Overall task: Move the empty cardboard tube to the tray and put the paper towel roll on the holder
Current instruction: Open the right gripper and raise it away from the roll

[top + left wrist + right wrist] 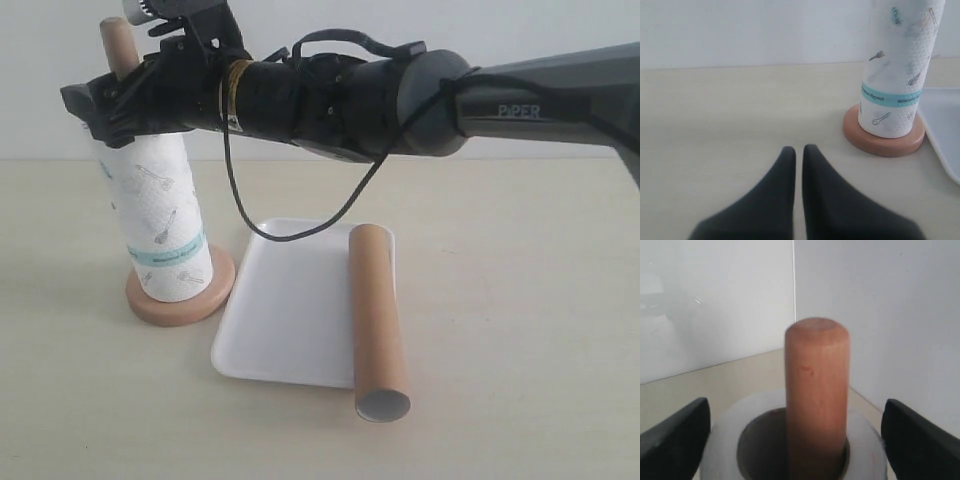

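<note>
The paper towel roll [160,215] stands upright on the holder [183,300], whose rod tip [120,45] sticks out above it. My right gripper [95,112] reaches across to the left and is open, one finger on each side of the roll's top end. In the right wrist view the rod [817,390] rises through the roll's core [730,432] between the spread fingers of the right gripper [797,432]. The empty cardboard tube [377,320] lies along the tray's [285,320] right edge, its near end overhanging the rim. My left gripper [799,152] is shut and empty, well above the table.
The left wrist view shows the roll [900,65], the holder base [880,142] and a corner of the tray [945,130] beyond the left gripper. The right arm [420,95] and its cable [300,225] hang above the tray. A pale wall stands behind.
</note>
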Available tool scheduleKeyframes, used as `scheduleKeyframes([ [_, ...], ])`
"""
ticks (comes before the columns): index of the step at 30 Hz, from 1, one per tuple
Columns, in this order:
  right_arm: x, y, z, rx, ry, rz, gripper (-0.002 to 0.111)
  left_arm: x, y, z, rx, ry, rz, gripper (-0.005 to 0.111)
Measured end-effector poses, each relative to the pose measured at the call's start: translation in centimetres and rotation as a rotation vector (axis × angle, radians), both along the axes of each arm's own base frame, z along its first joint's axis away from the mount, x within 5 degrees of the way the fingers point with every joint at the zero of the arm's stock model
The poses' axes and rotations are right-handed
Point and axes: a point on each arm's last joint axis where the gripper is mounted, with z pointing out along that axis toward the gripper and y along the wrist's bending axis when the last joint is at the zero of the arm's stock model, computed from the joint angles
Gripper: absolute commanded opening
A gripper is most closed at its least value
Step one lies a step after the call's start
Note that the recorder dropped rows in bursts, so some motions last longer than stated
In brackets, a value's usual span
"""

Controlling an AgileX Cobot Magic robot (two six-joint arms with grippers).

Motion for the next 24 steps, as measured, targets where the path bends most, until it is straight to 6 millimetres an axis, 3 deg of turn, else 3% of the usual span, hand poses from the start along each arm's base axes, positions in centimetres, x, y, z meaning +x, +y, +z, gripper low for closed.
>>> scheduleKeyframes([
  [19, -2.8, -2.8, 9.3, 0.009, -0.176, -0.026, 0.085, 0.0, 0.0, 0.0, 0.000, 0.000, 0.000, 0.004],
  [21, -3.3, -3.3, 10.1, 0.005, -0.172, -0.020, 0.078, 0.0, 0.0, 0.0, 0.000, 0.000, 0.000, 0.004],
  [24, -4.7, -4.2, 11.2, -0.012, -0.175, 0.004, 0.052, 0.0, 0.0, 0.0, 0.000, 0.000, 0.000, 0.004],
])
